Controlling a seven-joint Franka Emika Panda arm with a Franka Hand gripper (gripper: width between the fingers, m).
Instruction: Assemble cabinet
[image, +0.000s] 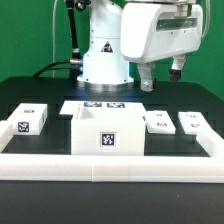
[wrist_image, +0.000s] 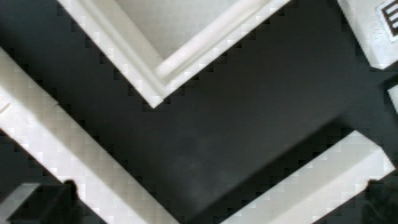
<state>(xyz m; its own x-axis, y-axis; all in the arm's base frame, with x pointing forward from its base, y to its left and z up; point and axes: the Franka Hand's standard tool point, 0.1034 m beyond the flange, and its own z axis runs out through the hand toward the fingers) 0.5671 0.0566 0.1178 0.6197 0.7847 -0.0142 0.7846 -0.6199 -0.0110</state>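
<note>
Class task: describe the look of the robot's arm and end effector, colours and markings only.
The arm is glossy white with rounded casings and a small dark mark on its base. A dark cable runs beside it. The end effector has grey fingers.

Your Panda arm (image: 105, 50) stands upright at the rear and bends forward, holding the claw (image: 162, 74) raised toward the exterior view's right, pointing downward, its two grey fingers (image: 146, 76) spread well apart.

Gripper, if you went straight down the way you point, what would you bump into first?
Probably the bare black table, since the gripper points straight down. A small white tagged part lies near that line, but depth is unclear.
</note>
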